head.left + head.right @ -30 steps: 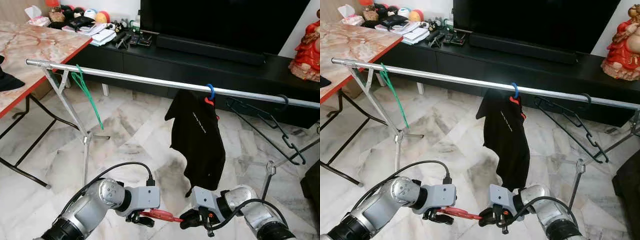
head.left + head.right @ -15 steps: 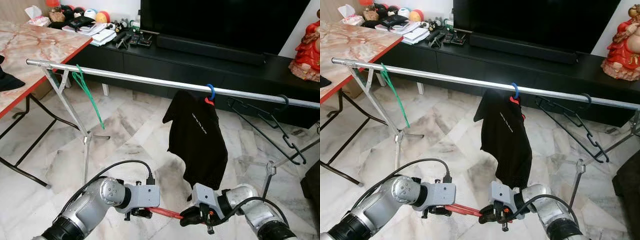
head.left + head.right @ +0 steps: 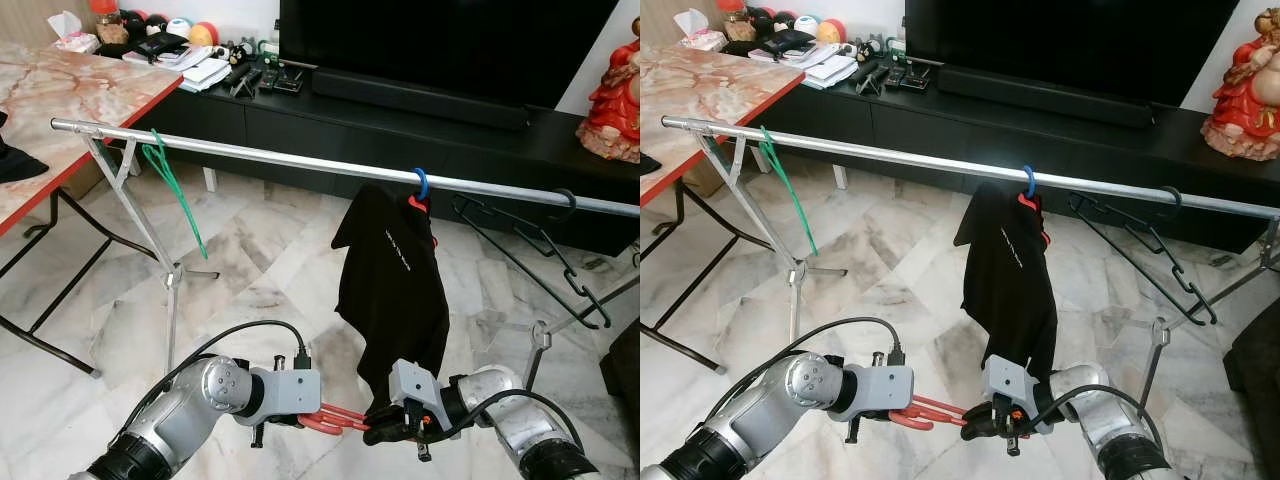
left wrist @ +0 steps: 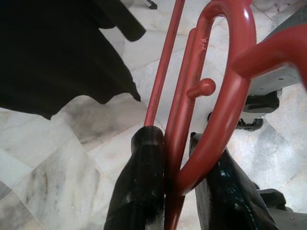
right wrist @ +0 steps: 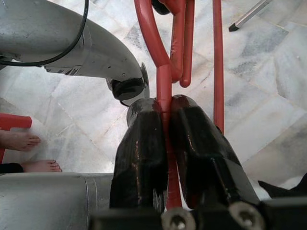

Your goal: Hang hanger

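A red plastic hanger is held low in front of me, between both arms, well below the silver clothes rail. My left gripper is open around one end of the red hanger, its fingers not pinching the thin bars. My right gripper is shut on the red hanger at its other side, close to the hook. In the eye views my left gripper and right gripper sit about a hand apart.
On the rail hang a green hanger, a black garment on a blue hook, and black hangers. A marble-topped table stands left, a dark TV bench behind. A person's bare feet are on the floor.
The red hanger has turned between the grippers, so its looped bars now show. Only the right gripper keeps its hold, and the black garment has swung slightly.
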`<state>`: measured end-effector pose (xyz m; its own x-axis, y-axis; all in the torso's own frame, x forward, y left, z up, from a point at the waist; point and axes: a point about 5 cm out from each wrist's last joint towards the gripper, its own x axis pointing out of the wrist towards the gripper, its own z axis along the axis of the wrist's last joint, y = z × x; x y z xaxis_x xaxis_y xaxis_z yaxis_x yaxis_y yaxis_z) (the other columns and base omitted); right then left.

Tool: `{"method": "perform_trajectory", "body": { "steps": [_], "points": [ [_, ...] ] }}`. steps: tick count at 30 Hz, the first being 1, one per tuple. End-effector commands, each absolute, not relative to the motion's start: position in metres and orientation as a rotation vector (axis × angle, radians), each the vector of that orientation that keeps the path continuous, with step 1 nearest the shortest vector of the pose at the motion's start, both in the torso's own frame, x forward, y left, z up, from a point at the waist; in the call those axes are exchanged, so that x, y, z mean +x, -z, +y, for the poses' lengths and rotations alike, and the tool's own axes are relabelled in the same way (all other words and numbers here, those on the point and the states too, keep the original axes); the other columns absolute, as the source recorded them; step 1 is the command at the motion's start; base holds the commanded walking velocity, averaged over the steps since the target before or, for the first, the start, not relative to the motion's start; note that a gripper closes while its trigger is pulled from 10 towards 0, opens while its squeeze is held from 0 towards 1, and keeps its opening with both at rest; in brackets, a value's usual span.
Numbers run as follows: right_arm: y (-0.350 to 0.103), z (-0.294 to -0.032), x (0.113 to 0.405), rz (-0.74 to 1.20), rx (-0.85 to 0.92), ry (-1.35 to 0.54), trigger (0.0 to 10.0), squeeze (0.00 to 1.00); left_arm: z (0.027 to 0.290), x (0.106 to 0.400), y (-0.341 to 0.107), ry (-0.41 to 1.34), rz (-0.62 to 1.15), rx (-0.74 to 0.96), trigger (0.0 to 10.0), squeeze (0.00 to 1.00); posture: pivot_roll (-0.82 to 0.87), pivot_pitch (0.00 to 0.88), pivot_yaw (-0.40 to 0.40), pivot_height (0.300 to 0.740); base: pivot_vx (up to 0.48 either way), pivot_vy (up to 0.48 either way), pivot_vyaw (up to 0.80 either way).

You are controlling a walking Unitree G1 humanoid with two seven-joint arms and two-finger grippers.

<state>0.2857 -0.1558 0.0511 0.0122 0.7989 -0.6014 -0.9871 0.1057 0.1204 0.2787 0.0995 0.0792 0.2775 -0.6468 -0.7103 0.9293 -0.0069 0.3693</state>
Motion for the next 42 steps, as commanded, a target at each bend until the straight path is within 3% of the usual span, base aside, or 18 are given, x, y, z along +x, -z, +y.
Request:
{"method": "perform_trajectory", "body": {
  "steps": [1, 5, 6, 12, 16, 28, 33, 34, 35, 42],
  "points": [
    [-0.046, -0.154, 0.280, 0.636, -0.369, -1.484, 10.0, 0.00, 0.101, 0.285, -0.086, 1.249, 0.346, 0.915, 0.0, 0.00, -0.01, 0.139, -0.112, 0.740, 0.000, 0.000, 0.00],
    [-0.043, -0.155, 0.277, 0.663, -0.363, -1.493, 10.0, 0.00, 0.104, 0.284, -0.086, 1.253, 0.358, 0.908, 0.0, 0.00, -0.01, 0.139, -0.112, 0.740, 0.000, 0.000, 0.00],
    [-0.041, -0.156, 0.275, 0.670, -0.366, -1.494, 10.0, 1.00, 0.105, 0.283, -0.085, 1.261, 0.367, 0.906, 0.0, 0.00, -0.01, 0.139, -0.112, 0.740, 0.000, 0.000, 0.00],
    [-0.030, -0.163, 0.267, 0.743, -0.452, -1.514, 10.0, 1.00, 0.109, 0.282, -0.084, 1.271, 0.391, 0.901, 0.0, 0.00, -0.01, 0.137, -0.110, 0.740, 0.000, 0.000, 0.00],
    [-0.006, -0.184, 0.254, 0.914, -0.788, -1.496, 10.0, 1.00, 0.111, 0.281, -0.082, 1.269, 0.412, 0.911, 0.0, 0.00, -0.01, 0.134, -0.110, 0.740, 0.000, 0.000, 0.00],
    [0.000, -0.174, 0.257, 0.786, -0.727, -1.382, 10.0, 1.00, 0.130, 0.276, -0.060, 1.242, 0.545, 1.017, 0.0, 0.00, -0.01, 0.132, -0.110, 0.740, 0.000, 0.000, 0.00],
    [0.002, -0.172, 0.261, 0.759, -0.778, -1.339, 10.0, 1.00, 0.133, 0.274, -0.055, 1.228, 0.558, 0.979, 0.0, 0.00, -0.02, 0.138, -0.112, 0.740, 0.000, 0.000, 0.00],
    [0.003, -0.173, 0.261, 0.763, -0.818, -1.324, 10.0, 0.14, 0.134, 0.273, -0.056, 1.225, 0.558, 0.965, 0.0, 0.00, -0.02, 0.138, -0.112, 0.740, 0.000, 0.000, 0.00],
    [0.003, -0.174, 0.261, 0.764, -0.832, -1.322, 10.0, 0.00, 0.135, 0.272, -0.056, 1.226, 0.558, 0.965, 0.0, 0.00, -0.02, 0.138, -0.112, 0.740, 0.000, 0.000, 0.00],
    [0.014, -0.188, 0.261, 0.834, -0.950, -1.177, 10.0, 0.00, 0.149, 0.271, -0.055, 1.197, 0.592, 0.961, 0.0, 0.00, -0.01, 0.145, -0.106, 0.740, 0.000, 0.000, 0.00]
  ]
}}
